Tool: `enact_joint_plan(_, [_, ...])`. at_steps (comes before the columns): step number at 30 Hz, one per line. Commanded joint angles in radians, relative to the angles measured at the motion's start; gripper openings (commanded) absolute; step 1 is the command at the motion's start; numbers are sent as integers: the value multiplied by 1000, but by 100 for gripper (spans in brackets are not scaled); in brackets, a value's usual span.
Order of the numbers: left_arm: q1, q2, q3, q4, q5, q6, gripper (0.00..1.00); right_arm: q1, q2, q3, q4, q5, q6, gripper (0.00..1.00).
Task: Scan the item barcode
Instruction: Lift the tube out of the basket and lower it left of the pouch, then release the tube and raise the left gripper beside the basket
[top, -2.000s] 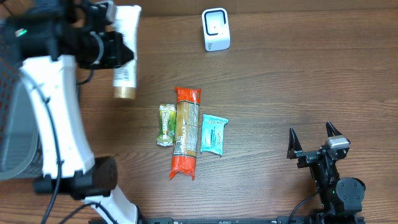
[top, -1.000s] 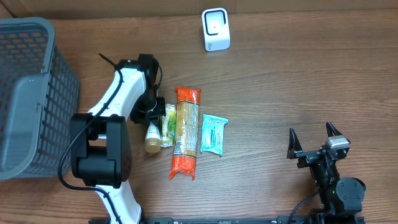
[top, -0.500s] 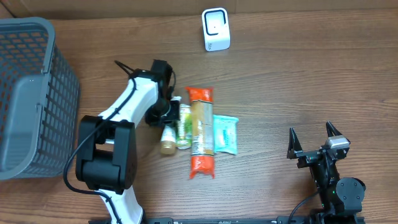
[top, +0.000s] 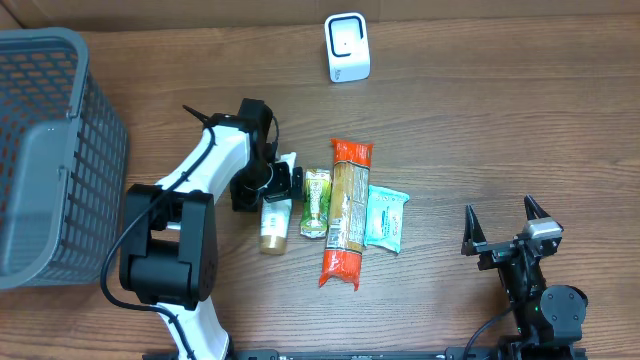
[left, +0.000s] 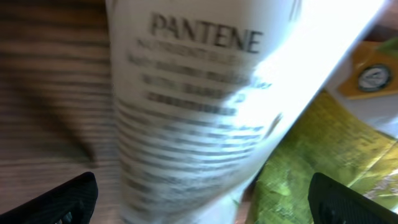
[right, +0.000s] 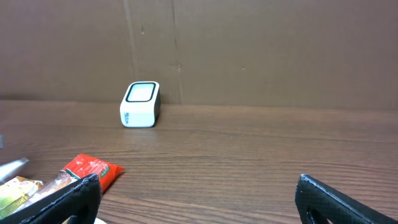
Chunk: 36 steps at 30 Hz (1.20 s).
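A white Pantene tube (top: 276, 205) with a gold cap lies flat on the table, beside a green packet (top: 317, 203). My left gripper (top: 268, 187) hangs low over the tube's upper half, open. In the left wrist view the tube (left: 199, 93) fills the space between the wide-apart fingertips (left: 68, 199), blurred, with no barcode readable. The white scanner (top: 347, 47) stands at the back of the table, also seen in the right wrist view as a small white scanner (right: 140, 104). My right gripper (top: 505, 222) rests open at the front right, holding nothing.
A long red and orange package (top: 347, 215) and a teal packet (top: 386, 218) lie right of the green packet. A grey mesh basket (top: 50, 150) fills the far left. A brown cardboard wall (right: 249, 50) backs the table.
The tube has gone from held up high to lying on the table. The row of items has slid rightward. The left jaws have opened; the right arm has not moved.
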Motion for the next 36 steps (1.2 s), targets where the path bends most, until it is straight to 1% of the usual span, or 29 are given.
enact_joint_plan(1, [5,5,66,-40,26,13,100,5,-8,-11,5,10,0,100])
enact_joint_plan(4, [5,-11,153,-92,22,24,100,5,-8,-11,5,10,0,100])
enact_joint_plan(5, [5,-29,208,-124,10,28,100,5,-8,-11,5,10,0,100])
enact_joint_plan(12, [9,-140,433,-279,-126,31,100,5,-8,-11,5,10,0,100])
enact_joint_plan(15, [24,-215,491,-321,-160,31,100,5,-8,-11,5,10,0,100])
enact_joint_plan(22, [121,-438,501,-352,-161,32,100,5,-8,-11,5,10,0,100])
enact_joint_plan(26, [196,-525,501,-389,-163,74,100,5,-8,-11,5,10,0,100])
enact_joint_plan(31, [273,-565,501,-438,-164,109,100,5,-8,-11,5,10,0,100])
enact_joint_plan(36, [313,-565,501,-454,-163,130,100,5,-8,-11,5,10,0,100])
